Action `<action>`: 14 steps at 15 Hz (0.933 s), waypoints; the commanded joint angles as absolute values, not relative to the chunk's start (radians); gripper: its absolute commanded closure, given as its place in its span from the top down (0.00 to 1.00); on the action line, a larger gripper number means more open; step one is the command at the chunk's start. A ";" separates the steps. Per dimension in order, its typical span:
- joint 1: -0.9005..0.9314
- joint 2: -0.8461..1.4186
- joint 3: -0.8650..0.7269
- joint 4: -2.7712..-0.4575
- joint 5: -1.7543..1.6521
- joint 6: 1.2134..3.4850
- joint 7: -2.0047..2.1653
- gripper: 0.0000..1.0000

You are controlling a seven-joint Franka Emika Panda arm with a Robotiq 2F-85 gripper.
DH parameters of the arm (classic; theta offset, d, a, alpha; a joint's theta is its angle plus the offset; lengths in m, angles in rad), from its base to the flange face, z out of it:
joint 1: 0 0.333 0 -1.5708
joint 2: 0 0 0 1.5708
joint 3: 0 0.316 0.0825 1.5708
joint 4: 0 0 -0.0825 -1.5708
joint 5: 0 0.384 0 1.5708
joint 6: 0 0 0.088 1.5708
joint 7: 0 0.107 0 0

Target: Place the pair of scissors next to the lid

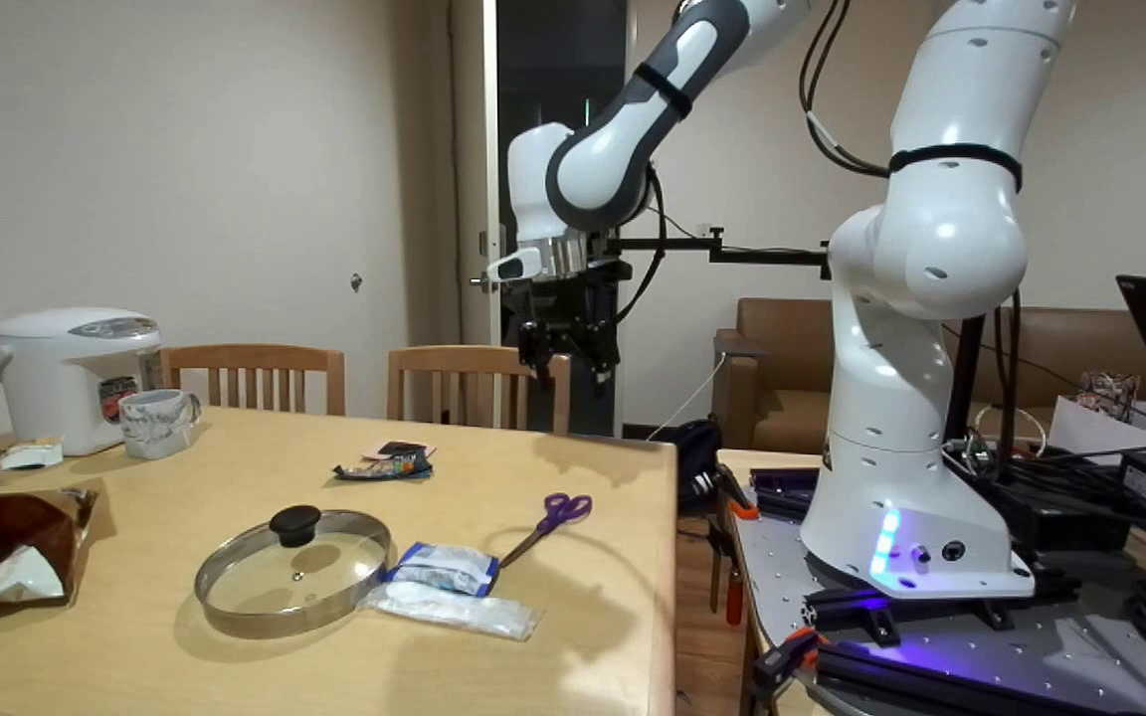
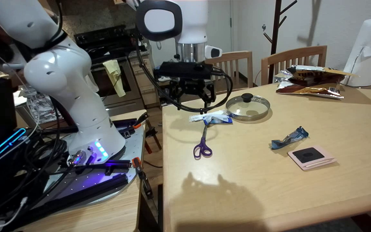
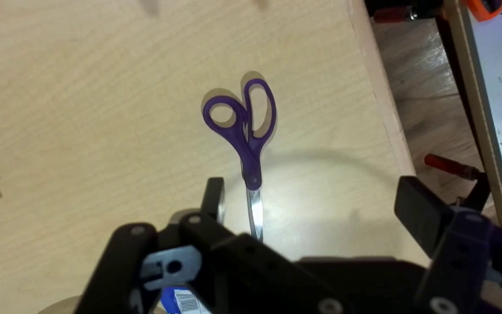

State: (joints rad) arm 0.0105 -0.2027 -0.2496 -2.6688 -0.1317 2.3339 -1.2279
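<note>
While the hand (image 3: 316, 207) hangs raised above the table (image 2: 243, 161), its fingers stand spread wide apart and point downward. Lower down lies the pair of scissors (image 3: 254, 178), flat on the tabletop and well apart from the fingers, with its purple handles turned away from the packets and its blades together (their far part is hidden behind the hand in the wrist view).

In both exterior views the blade tips reach a blue-and-white packet (image 1: 444, 569); whether they touch it or lie under it cannot be told. Along that packet lies a long white packet (image 1: 459, 610), and both end just beside the lid (image 1: 285, 574), between it and the scissors. The lid is round, of glass with a metal rim, and rests with its black knob (image 1: 294, 525) upward.

In an exterior view a crumpled blue wrapper (image 2: 289, 138) lies near a flat pink holder (image 2: 312, 158) with a black panel. A patterned mug (image 1: 157, 426) stands beside a white appliance (image 1: 61, 378).
</note>
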 commanded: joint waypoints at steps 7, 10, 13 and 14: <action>-0.038 0.062 -0.185 -2.582 0.007 2.436 -1.391 1.00; -0.066 0.119 -0.152 -2.563 0.081 2.441 -1.447 1.00; -0.096 0.155 -0.130 -2.568 0.098 2.431 -1.443 1.00; -0.105 0.166 -0.125 -2.571 0.096 2.426 -1.437 1.00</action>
State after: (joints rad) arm -0.0588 0.1248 -0.1577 -2.5714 0.0656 2.4135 -1.4053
